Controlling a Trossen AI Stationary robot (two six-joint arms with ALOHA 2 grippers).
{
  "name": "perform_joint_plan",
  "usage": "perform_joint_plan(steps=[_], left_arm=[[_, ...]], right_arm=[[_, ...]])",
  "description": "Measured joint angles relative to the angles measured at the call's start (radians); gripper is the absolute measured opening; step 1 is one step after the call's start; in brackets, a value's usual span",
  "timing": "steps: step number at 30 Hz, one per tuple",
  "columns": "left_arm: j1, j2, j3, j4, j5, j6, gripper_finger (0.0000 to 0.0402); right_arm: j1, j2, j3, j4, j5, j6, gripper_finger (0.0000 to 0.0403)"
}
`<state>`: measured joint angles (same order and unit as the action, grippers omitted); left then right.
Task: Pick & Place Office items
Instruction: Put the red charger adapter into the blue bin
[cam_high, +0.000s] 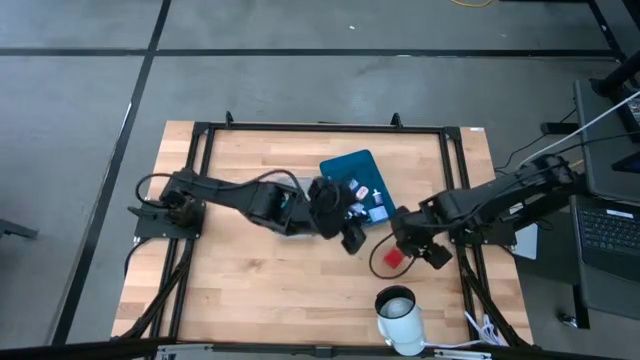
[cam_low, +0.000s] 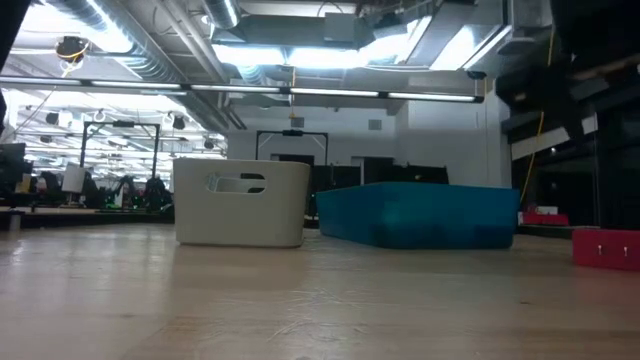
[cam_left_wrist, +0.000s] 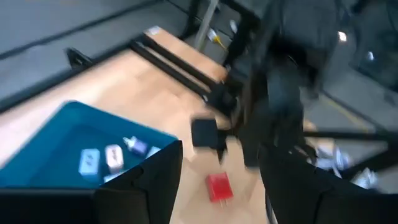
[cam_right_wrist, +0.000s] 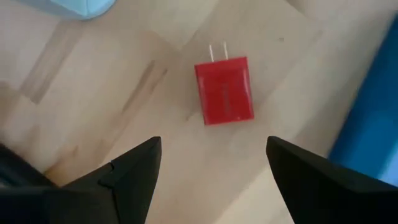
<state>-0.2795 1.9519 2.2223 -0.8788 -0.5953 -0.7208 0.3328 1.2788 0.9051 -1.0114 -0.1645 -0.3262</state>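
A red blocky piece with two metal prongs (cam_right_wrist: 225, 90) lies flat on the bare wood, in front of the teal tray (cam_high: 345, 168); it also shows as a red piece (cam_high: 394, 258) from above. My right gripper (cam_right_wrist: 214, 180) hovers open above it, fingers on either side without touching; it is the right gripper (cam_high: 408, 240) in the high view. My left gripper (cam_left_wrist: 221, 208) is half open, held over the tray's near right corner as the left gripper (cam_high: 352, 238). Several small items (cam_left_wrist: 102, 159) lie inside the teal tray (cam_left_wrist: 56, 134). The red piece (cam_left_wrist: 219, 186) shows beyond the left fingers.
The grey bin (cam_low: 240, 200) stands left of the teal tray (cam_low: 420, 215), partly under my left arm in the high view. A white cylinder (cam_high: 400, 315) stands near the table's near right edge. A light blue object (cam_right_wrist: 81, 6) lies close to the red piece. A black frame (cam_high: 320, 127) rims the table.
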Motion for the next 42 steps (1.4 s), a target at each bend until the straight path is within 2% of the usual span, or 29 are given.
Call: perform_joint_plan(steps=[3, 8, 14, 24, 32, 37, 42], left_arm=[[0.001, -0.024, 0.0, -0.003, -0.042, -0.008, 0.0208], [-0.002, -0.041, 0.0, -0.009, -0.04, -0.005, 0.0208], [-0.001, -0.045, 0.0, -0.027, -0.034, 0.006, 0.0208], [-0.002, -0.044, -0.007, -0.066, -0.03, 0.002, 0.0208], [-0.002, -0.044, -0.007, -0.073, -0.014, 0.006, 0.0207], [0.0, -0.044, -0.007, -0.073, -0.014, 0.01, 0.0207], [0.009, -0.044, -0.007, -0.072, -0.012, 0.013, 0.0207]], right_arm=[[0.003, 0.05, -0.002, 0.041, 0.0, -0.026, 0.0295], [0.003, 0.147, -0.002, 0.159, -0.007, -0.056, 0.0295], [0.003, 0.241, -0.003, 0.167, -0.01, -0.087, 0.0295], [-0.018, 0.289, -0.01, 0.245, -0.035, -0.082, 0.0295], [-0.024, 0.288, -0.142, 0.3, -0.054, -0.039, 0.0295], [-0.021, 0.284, -0.168, 0.355, -0.046, 0.005, 0.0294], [-0.024, 0.286, -0.169, 0.391, -0.035, 0.02, 0.0259]])
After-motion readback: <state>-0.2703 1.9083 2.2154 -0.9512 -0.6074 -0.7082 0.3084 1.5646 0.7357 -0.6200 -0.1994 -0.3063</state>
